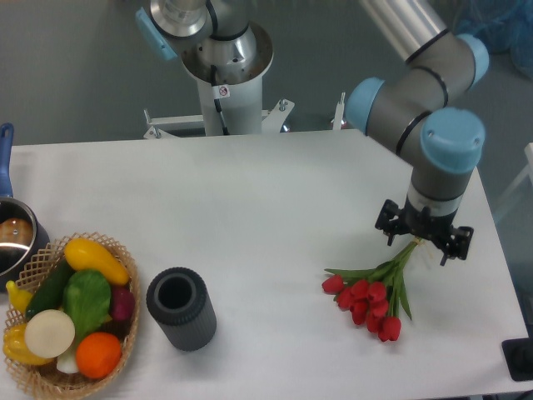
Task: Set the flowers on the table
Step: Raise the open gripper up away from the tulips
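The flowers [367,297], a bunch of red tulips with green stems, lie flat on the white table [250,208] at the right front, blooms pointing toward the front edge. My gripper [422,242] hangs over the stem ends at the bunch's upper right. Its fingers stand spread apart and hold nothing. The stems appear free of the fingers.
A dark cylinder [181,307] stands at the front left of centre. A wicker basket [35,260] of toy vegetables and fruit sits at the front left corner. A pot [12,239] is at the left edge. A black object [518,358] is at the right front corner.
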Motion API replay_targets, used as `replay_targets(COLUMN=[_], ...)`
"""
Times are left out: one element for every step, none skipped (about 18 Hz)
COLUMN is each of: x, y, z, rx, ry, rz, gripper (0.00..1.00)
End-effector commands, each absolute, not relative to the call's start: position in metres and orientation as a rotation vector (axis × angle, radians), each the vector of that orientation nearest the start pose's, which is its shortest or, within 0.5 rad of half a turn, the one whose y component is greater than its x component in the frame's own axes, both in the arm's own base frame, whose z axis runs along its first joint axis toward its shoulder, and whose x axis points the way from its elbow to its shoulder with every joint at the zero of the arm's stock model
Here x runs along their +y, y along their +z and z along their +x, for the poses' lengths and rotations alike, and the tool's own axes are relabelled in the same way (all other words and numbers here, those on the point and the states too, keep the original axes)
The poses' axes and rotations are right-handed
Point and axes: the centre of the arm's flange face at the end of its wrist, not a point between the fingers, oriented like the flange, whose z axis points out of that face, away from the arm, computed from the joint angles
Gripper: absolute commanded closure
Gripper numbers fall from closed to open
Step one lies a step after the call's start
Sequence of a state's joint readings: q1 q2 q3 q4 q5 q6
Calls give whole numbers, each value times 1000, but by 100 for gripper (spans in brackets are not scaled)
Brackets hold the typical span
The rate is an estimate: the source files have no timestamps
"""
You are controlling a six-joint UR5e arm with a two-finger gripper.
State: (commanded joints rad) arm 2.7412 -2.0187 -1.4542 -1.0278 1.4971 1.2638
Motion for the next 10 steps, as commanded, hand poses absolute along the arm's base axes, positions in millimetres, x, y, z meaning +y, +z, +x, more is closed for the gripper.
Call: replay_targets(x=[391,388,382,380,378,370,364,365,366,366], y=[343,345,346,348,349,352,356,363,368,372], z=[-566,-568,-572,-573,-576,-582,-586,-588,-591,-593], rx=[176,200,218,250,280,304,339,383,403,403], ry=[267,273,281,287,293,287,263,232,207,200], rz=[-2988,-2999,-3008,-3009,-3010,-3017,-3027,-3035,-3043,-3044], gripper=[0,0,0,0,0,0,0,0,0,0])
